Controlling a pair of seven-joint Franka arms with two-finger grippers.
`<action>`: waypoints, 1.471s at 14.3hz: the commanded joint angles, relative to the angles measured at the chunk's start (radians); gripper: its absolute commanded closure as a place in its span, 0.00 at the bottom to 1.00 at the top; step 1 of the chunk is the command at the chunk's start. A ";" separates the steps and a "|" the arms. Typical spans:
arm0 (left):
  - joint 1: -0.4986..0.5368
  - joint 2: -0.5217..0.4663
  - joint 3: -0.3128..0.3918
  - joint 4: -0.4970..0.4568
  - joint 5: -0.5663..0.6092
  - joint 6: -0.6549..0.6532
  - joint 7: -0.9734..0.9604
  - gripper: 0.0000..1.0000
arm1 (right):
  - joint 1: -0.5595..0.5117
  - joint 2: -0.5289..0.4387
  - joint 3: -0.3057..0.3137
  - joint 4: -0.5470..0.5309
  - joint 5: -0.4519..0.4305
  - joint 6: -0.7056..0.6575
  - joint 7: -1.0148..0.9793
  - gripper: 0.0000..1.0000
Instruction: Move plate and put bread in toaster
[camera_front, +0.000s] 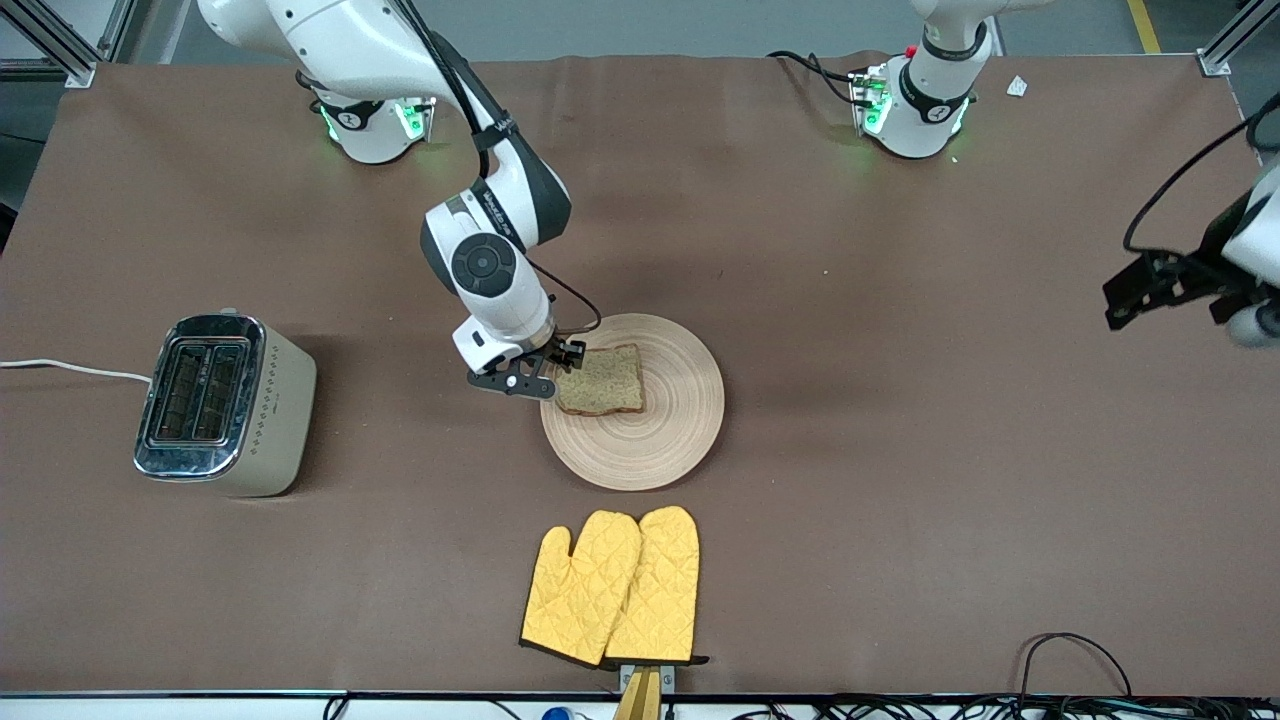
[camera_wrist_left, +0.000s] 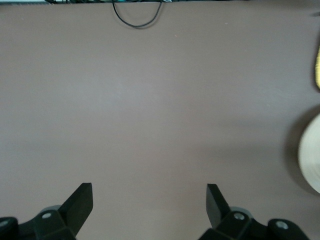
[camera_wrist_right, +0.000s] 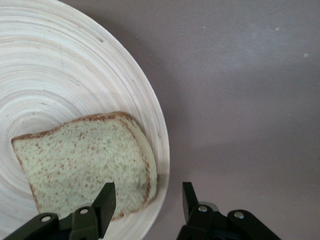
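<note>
The pale wood plate (camera_front: 660, 440) lies mid-table with the speckled bread (camera_front: 600, 380) on the part of it toward the right arm's end. My right gripper (camera_front: 548, 372) is open and low at the plate's rim there. In the right wrist view my right gripper (camera_wrist_right: 148, 200) straddles the plate's rim (camera_wrist_right: 162, 150) and the bread's crust edge (camera_wrist_right: 85, 160): one finger is over the bread, the other over the bare table. The beige toaster (camera_front: 225, 405) stands at the right arm's end, slots up. My left gripper (camera_front: 1120, 295) is moving, open and empty in the air at the left arm's end (camera_wrist_left: 150, 200).
A pair of yellow oven mitts (camera_front: 615, 585) lies nearer to the front camera than the plate, by the table's edge. The toaster's white cord (camera_front: 70, 368) runs off the table's end. Cables (camera_front: 1075, 660) lie along the near edge. Brown table cover (camera_wrist_left: 150, 100) fills the left wrist view.
</note>
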 joint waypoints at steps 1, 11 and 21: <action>-0.072 -0.085 0.106 -0.063 -0.055 -0.058 0.012 0.00 | 0.002 0.053 0.005 0.040 0.000 0.029 0.023 0.46; -0.081 -0.136 0.148 -0.109 -0.065 -0.098 0.095 0.00 | 0.004 0.083 0.005 0.057 -0.003 0.031 0.020 0.61; -0.084 -0.127 0.149 -0.109 -0.085 -0.092 0.072 0.00 | 0.007 0.105 0.005 0.066 0.001 0.084 0.029 0.97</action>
